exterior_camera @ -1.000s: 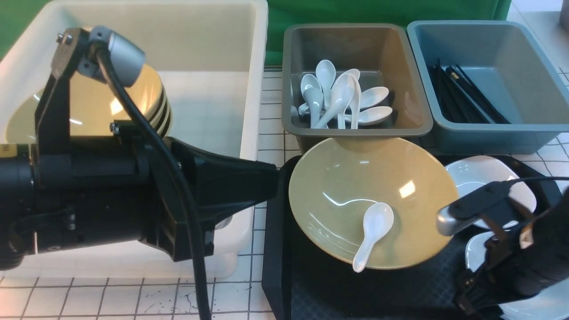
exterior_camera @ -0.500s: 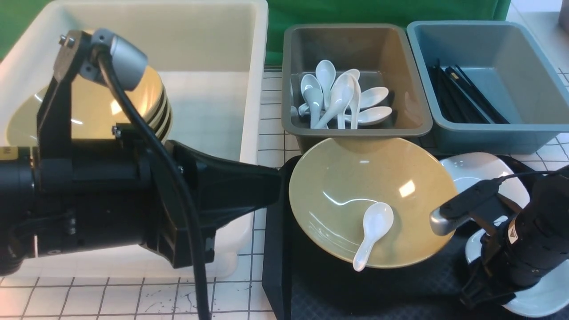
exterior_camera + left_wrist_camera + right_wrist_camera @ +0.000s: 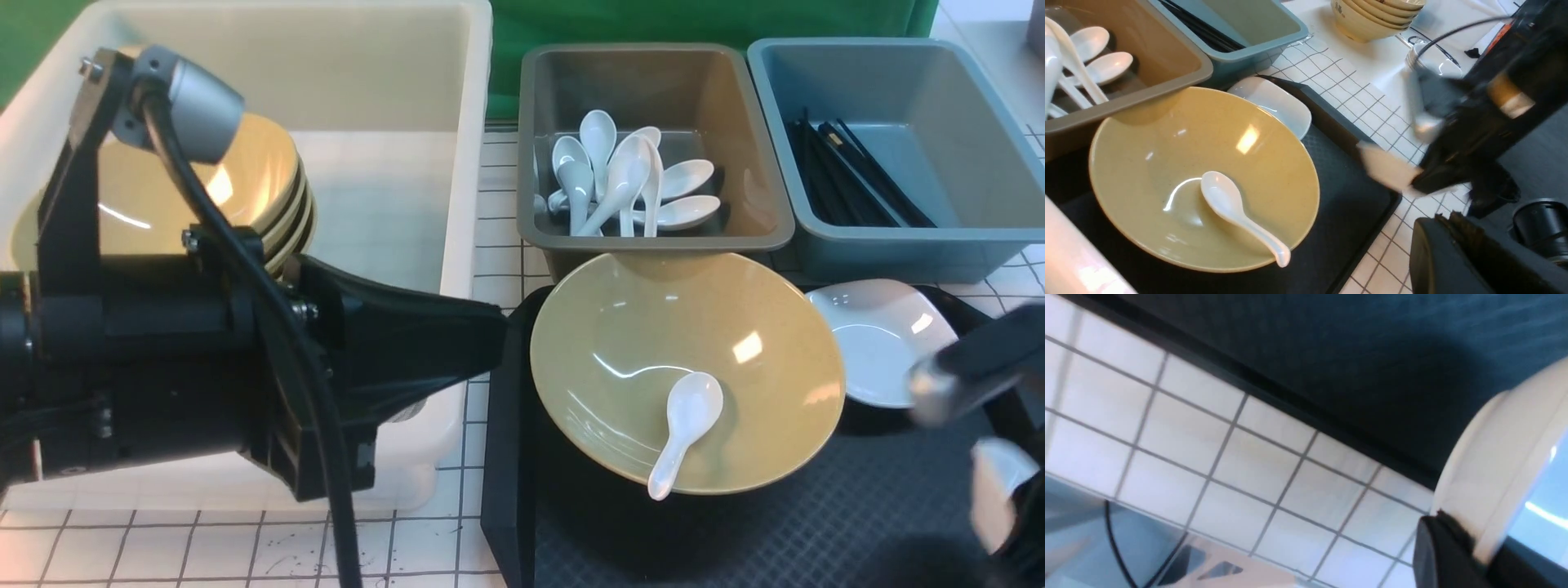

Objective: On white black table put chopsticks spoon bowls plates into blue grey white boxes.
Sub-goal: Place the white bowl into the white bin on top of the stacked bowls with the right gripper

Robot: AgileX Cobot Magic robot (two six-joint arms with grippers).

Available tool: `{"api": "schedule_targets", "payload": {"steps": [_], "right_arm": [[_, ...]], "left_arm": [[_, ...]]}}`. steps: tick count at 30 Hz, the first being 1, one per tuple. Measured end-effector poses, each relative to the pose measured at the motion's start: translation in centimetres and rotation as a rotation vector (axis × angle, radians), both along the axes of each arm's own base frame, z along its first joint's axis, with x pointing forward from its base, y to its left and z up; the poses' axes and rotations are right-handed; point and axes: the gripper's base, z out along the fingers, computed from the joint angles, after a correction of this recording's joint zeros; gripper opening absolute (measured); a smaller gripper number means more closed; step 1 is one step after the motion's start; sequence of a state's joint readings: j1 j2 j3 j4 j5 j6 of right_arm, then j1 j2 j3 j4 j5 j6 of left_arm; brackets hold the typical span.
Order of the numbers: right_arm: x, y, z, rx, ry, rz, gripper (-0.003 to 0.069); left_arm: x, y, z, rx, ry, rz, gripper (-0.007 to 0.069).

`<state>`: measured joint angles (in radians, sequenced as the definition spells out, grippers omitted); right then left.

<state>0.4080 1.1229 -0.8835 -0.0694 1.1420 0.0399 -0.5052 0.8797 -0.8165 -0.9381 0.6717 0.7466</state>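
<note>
The right end effector [image 3: 1482, 555] is clamped on the rim of a small white plate [image 3: 1494, 465]. It holds the plate tilted and clear of the black tray [image 3: 735, 531], at the lower right of the front view, where motion blur hides finer detail. The left end effector [image 3: 498, 331] is pinched fully together with nothing in it, its tip just beside the yellow bowl [image 3: 686, 367] at the centre.

The plate looks like glazed ceramic. It is likely stiff, fairly light, slick and breakable. A pinch at one edge probably lets it swing or slide, so a deep bite over the rim seems the safest hold.

Counted:
- **Plates:** two, the held one and a second plate [image 3: 878, 343] on the tray, touching the bowl's right rim.
- **Bowls:** one on the tray, and a stack [image 3: 245, 180] of about four in the white tub [image 3: 392, 82] at upper left.
- **Spoons:** one spoon [image 3: 684, 429] lying in the tray bowl, and roughly eight overlapping spoons [image 3: 624, 180] in the grey bin [image 3: 653, 237].
- **Chopsticks:** the chopsticks [image 3: 849, 175] in the blue bin [image 3: 898, 253] are too bunched to count.
- **Containers:** three.

Gridded surface [image 3: 163, 547] shows at the bottom left.
</note>
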Motion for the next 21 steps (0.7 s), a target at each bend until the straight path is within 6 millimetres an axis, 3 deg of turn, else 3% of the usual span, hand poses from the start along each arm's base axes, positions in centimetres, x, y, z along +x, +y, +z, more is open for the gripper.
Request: {"api": "schedule_targets", "payload": {"steps": [3, 5, 6, 8, 10, 11, 12, 17, 21], "right_arm": [[0.3, 1.2, 4.5, 0.055, -0.141, 0.094, 0.0055], [0.8, 3.2, 7.4, 0.098, -0.238, 0.224, 0.0055], [0.7, 3.6, 7.7, 0.105, -0.247, 0.248, 0.0055], [1.4, 7.0, 10.5, 0.162, -0.365, 0.424, 0.0055], [2.1, 10.9, 11.6, 0.193, -0.435, 0.598, 0.0055], [2.4, 11.5, 11.8, 0.197, -0.448, 0.618, 0.0055], [2.9, 15.0, 12.2, 0.220, -0.486, 0.738, 0.0055], [4.6, 22.3, 11.3, 0.239, -0.507, 0.895, 0.0055], [6.2, 26.4, 9.4, 0.228, -0.494, 0.946, 0.0055]], "left_arm": [[-0.1, 0.7, 0.0, 0.032, -0.003, 0.063, -0.0001], [-0.5, 1.5, 0.1, 0.060, 0.000, 0.123, -0.0001], [-0.7, 1.7, 0.2, 0.052, 0.010, 0.134, -0.0001], [-1.6, 3.0, 0.6, 0.072, 0.019, 0.221, -0.0001], [-3.1, 4.6, 1.2, 0.068, 0.032, 0.306, -0.0001], [-3.2, 4.8, 1.2, 0.071, 0.040, 0.324, -0.0001], [-4.7, 6.4, 1.7, 0.055, 0.060, 0.417, -0.0001], [-8.1, 10.2, 2.1, 0.024, 0.050, 0.623, -0.0001], [-9.7, 11.6, 1.7, 0.018, 0.065, 0.677, -0.0001]]}}
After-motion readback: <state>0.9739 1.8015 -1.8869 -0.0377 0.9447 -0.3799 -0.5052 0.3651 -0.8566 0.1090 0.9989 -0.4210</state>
